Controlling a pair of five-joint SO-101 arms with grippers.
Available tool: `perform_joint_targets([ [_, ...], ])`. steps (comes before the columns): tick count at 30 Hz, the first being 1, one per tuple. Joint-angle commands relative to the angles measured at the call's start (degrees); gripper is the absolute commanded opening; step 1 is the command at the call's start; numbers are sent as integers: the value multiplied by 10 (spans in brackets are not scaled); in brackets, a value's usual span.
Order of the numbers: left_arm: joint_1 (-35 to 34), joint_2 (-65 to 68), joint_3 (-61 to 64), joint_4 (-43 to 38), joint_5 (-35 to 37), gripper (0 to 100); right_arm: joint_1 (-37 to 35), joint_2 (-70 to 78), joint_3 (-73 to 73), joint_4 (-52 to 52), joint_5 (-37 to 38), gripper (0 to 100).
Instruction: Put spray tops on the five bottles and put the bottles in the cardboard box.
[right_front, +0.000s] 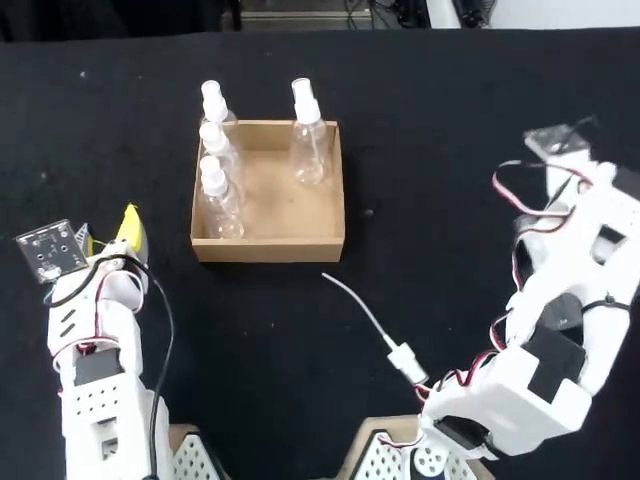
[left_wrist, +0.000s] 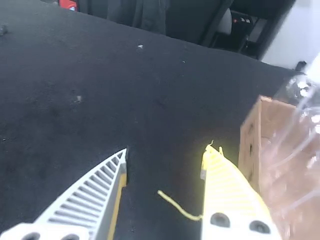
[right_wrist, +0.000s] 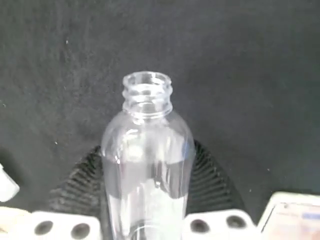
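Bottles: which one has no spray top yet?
The bottle in the right hand. Its neck is open and bare, while the other four stand in the box with white tops on.

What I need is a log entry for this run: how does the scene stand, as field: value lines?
cardboard box: open, on the table
capped bottles: four, standing in the box
fifth bottle: no top, held by the right gripper
spray top: loose on the table, near side of the box
left gripper: open, empty, beside the box
left to do: cap the fifth bottle, box it
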Motion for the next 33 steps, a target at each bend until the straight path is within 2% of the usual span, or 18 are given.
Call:
perform_joint_targets([
  [1, 36, -8, -66, 104, -59, 223, -9, -7, -72, 17, -62, 10],
  [7, 53, -8, -245, 346, -128, 223, -6, -82, -60, 2, -91, 10],
  [12, 42, -8, -397, 492, -176, 223, 22, -149, -5, -60, -91, 10],
  [15, 28, -8, -489, 534, -196, 223, 52, -183, 34, -83, -91, 11],
  [18, 29, -3, -570, 541, -200, 223, 82, -214, 65, -101, -91, 11],
  [21, 60, -2, -647, 541, -200, 223, 112, -240, 84, -113, -91, 11],
  [25, 166, -2, -715, 543, -199, 223, 156, -262, 95, -116, -91, 11],
  [28, 305, -1, -706, 542, -202, 223, 200, -265, 93, -116, -91, 11],
  [33, 547, 0, -589, 528, -258, 223, 269, -265, 91, -140, -87, 11],
])
